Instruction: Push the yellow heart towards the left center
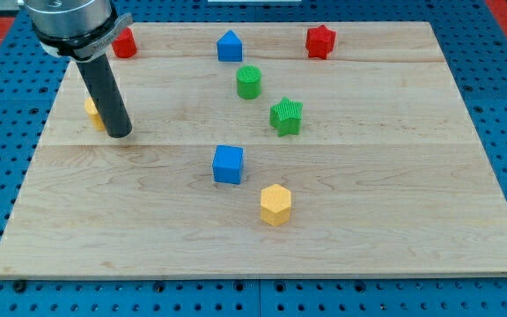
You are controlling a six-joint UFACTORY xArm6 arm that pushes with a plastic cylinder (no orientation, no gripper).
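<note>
The yellow heart [92,112] lies near the board's left edge, about mid-height, mostly hidden behind my dark rod. My tip [119,135] rests on the board touching or just right of the heart, slightly toward the view's bottom. Only the heart's left part shows.
A red block [125,42] sits at top left, a blue pentagon-like block [230,46] top centre, a red star [320,40] top right. A green cylinder [249,82] and green star [286,116] sit mid-board. A blue cube [229,165] and yellow hexagon [275,204] lie lower centre.
</note>
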